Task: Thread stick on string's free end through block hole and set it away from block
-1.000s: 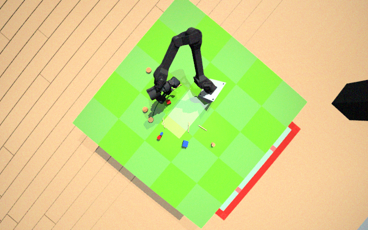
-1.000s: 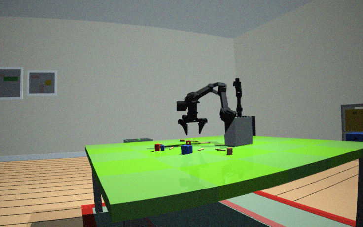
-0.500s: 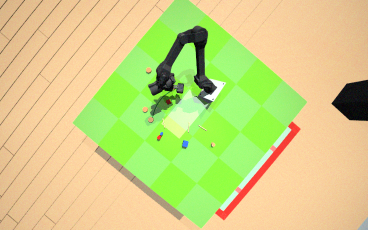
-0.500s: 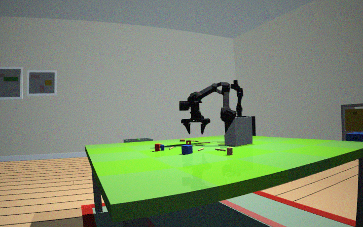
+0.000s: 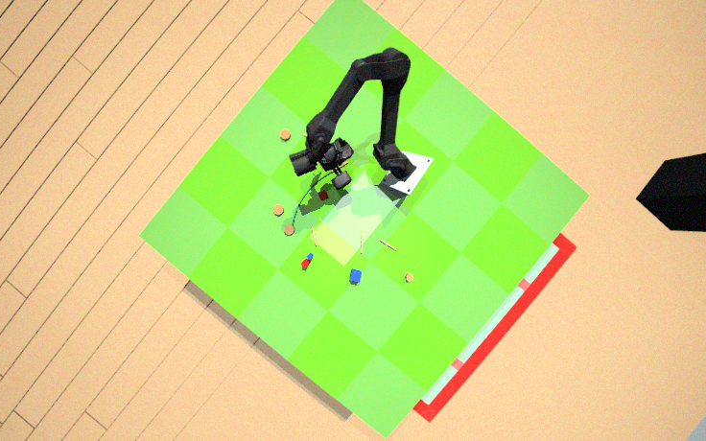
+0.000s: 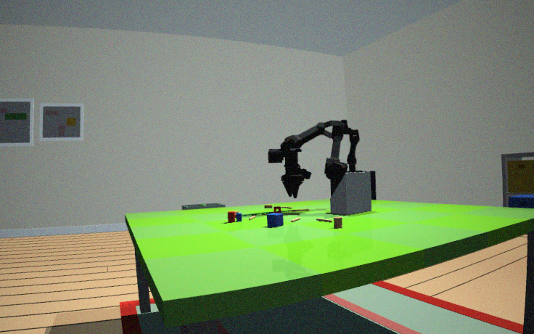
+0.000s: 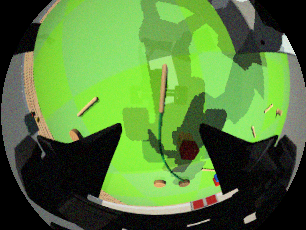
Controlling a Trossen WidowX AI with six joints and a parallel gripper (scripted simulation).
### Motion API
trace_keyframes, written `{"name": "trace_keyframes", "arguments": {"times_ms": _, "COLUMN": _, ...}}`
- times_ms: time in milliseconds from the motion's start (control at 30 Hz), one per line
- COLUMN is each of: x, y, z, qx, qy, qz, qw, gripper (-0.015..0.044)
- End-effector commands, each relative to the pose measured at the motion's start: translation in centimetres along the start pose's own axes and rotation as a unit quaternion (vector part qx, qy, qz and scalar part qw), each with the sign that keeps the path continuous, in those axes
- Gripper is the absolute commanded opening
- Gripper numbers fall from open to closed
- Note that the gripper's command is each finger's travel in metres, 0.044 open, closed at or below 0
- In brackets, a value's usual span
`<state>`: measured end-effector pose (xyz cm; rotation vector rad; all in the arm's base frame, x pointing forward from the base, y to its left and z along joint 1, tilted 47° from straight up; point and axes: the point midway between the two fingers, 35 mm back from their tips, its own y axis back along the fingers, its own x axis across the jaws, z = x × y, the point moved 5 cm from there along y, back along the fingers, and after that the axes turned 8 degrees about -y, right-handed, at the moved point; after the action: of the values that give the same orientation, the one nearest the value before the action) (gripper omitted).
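The dark red block (image 5: pixel 323 195) (image 6: pixel 277 208) (image 7: pixel 188 149) stands on the table; its hole shows faintly in the exterior view. The string's stick (image 7: pixel 163 89) (image 5: pixel 344 163) lies on the table, partly covered by the gripper in the top view. The green string (image 7: pixel 160 131) (image 5: pixel 305 192) curves from it, beside the block and not through it, to the round button (image 7: pixel 184 183) (image 5: pixel 289 230). My gripper (image 7: pixel 161 127) (image 6: pixel 292 197) is wide open and empty, pointing down above the table near stick and block. In the exterior view the fingers overlap closely from the side.
Two other wooden discs (image 5: pixel 285 134) (image 5: pixel 278 209) lie near the string's side. Loose sticks (image 5: pixel 314 236) (image 5: pixel 362 243) (image 5: pixel 388 245), a red piece (image 5: pixel 305 263), a small blue piece (image 5: pixel 310 255), a blue block (image 5: pixel 355 275) and a tan piece (image 5: pixel 409 277) stand or lie farther off.
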<state>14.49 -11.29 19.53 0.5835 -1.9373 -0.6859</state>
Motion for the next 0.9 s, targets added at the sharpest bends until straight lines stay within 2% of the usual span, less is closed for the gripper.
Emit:
{"name": "trace_keyframes", "arguments": {"times_ms": 0, "x": -0.11, "y": -0.06, "z": 0.34, "qx": -0.001, "qy": -0.028, "qz": -0.004, "qw": 1.0, "gripper": 0.044}}
{"name": "trace_keyframes", "arguments": {"times_ms": 67, "x": -0.11, "y": -0.06, "z": 0.34, "qx": -0.001, "qy": -0.028, "qz": -0.004, "qw": 1.0, "gripper": 0.044}}
{"name": "trace_keyframes", "arguments": {"times_ms": 467, "x": -0.11, "y": -0.06, "z": 0.34, "qx": -0.001, "qy": -0.028, "qz": -0.004, "qw": 1.0, "gripper": 0.0125}}
{"name": "trace_keyframes", "arguments": {"times_ms": 867, "x": -0.15, "y": -0.33, "z": 0.3, "qx": -0.002, "qy": -0.028, "qz": -0.004, "qw": 1.0, "gripper": 0.0124}}
